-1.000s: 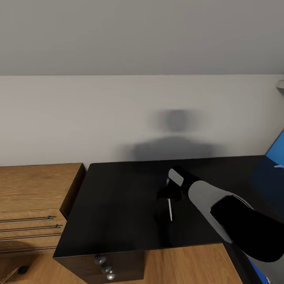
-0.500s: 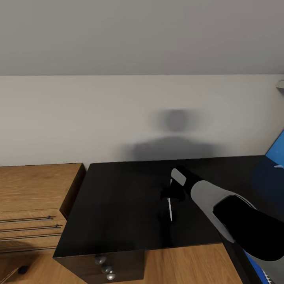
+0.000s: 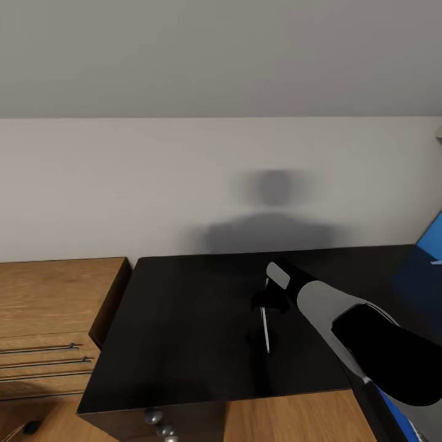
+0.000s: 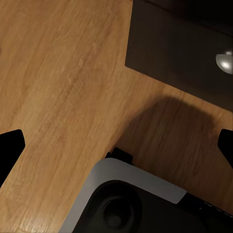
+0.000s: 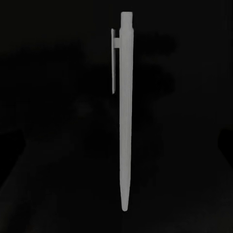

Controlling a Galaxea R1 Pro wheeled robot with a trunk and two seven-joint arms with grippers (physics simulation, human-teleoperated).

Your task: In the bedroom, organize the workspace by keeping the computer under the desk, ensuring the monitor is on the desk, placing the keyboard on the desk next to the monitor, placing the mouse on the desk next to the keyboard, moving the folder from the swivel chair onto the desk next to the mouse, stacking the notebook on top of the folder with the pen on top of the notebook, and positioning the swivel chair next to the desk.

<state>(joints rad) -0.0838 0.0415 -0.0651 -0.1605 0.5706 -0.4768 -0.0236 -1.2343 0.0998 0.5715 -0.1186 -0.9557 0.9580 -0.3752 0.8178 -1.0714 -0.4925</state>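
A slim white pen point(image 3: 264, 328) lies flat on a black tabletop point(image 3: 184, 319). My right gripper point(image 3: 264, 301) hovers just above the pen's far end, with the grey and black forearm reaching in from the lower right. In the right wrist view the pen point(image 5: 124, 111) lies lengthwise between the two dark fingertips point(image 5: 10, 150), which stand wide apart at the picture's edges, so this gripper is open and holds nothing. My left gripper point(image 4: 118, 145) is open over the wooden floor point(image 4: 58, 87), empty.
A wooden dresser point(image 3: 49, 307) with metal bar handles adjoins the black top on the left. Round silver knobs point(image 3: 153, 417) sit on the black furniture's front. A blue flat object point(image 3: 433, 236) stands at the right edge. A white wall point(image 3: 153, 184) runs behind.
My right gripper has shifted slightly right, staying over the pen. The whole picture has slid a little, so the head camera moved. The pen lies where it was.
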